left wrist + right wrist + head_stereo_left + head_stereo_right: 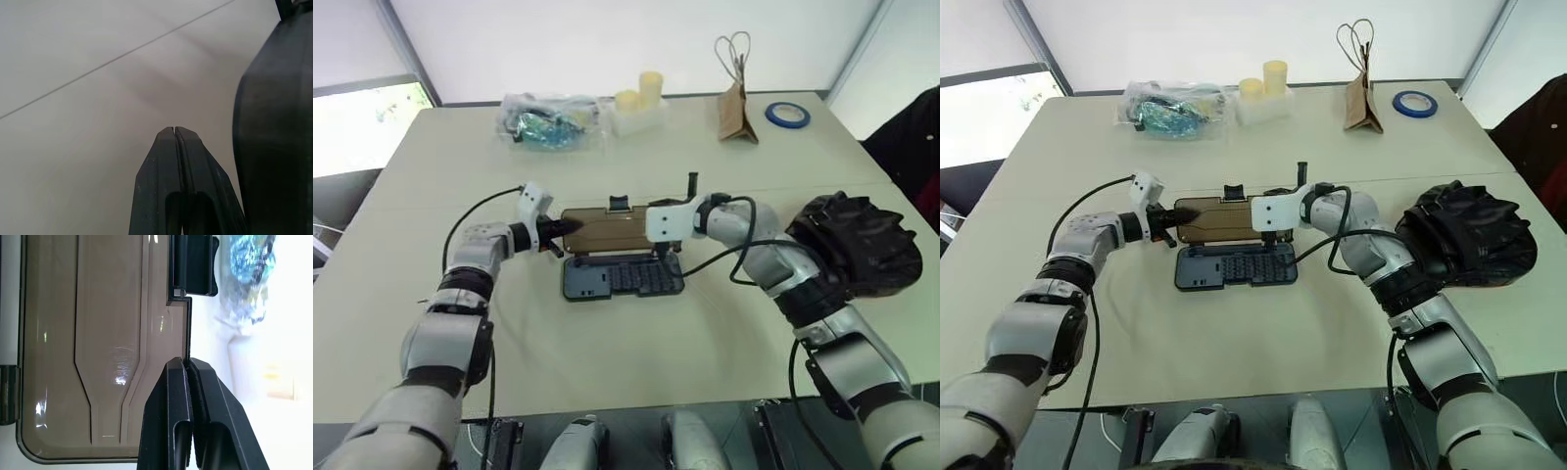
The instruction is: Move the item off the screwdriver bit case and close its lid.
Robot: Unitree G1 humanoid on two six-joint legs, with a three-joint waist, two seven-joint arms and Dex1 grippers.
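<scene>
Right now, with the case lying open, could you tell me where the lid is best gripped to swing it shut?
Grip the lid on its far free edge beside the latch tab, coming from the right; the hinge joins the tray on the near side, so that edge swings widest.

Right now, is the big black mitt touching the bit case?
Apart. In the left eye view the black mitt sits far off on the robot's right, with the right arm between it and the bit case.

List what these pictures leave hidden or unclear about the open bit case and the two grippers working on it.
- Bits in the case: too small to tell apart in the head views.
- Lid: its right end is covered by the right gripper; grip or mere touch unclear.
- Left gripper: contact with the lid's end unclear; its wrist view shows table.
</scene>
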